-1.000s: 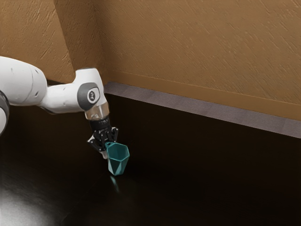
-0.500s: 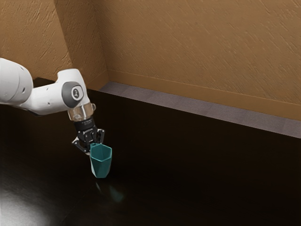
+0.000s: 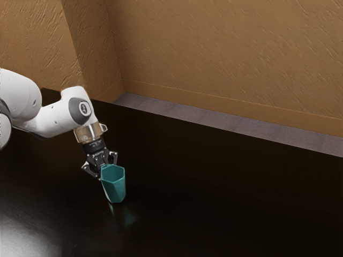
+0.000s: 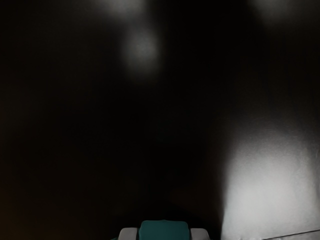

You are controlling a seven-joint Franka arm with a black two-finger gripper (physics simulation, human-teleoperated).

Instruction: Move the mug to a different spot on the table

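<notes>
The white arm [image 3: 48,115] is extended from the exterior view's left and bent downward at the wrist. The black gripper [image 3: 102,168] is pointed down at a slight tilt, and its fingers are clamped from two sides on the mug [image 3: 114,184] handle.

Plain bare room, kind unclear: tan textured walls [image 3: 225,48], grey floor strip [image 3: 241,126], glossy black table [image 3: 225,203].

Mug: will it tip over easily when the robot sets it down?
Probably a bit tippy: the mug narrows toward its base. It looks stiff, with crisp flat sides that show no bending where the gripper pinches its handle. The glossy table may let it slide if nudged.
</notes>
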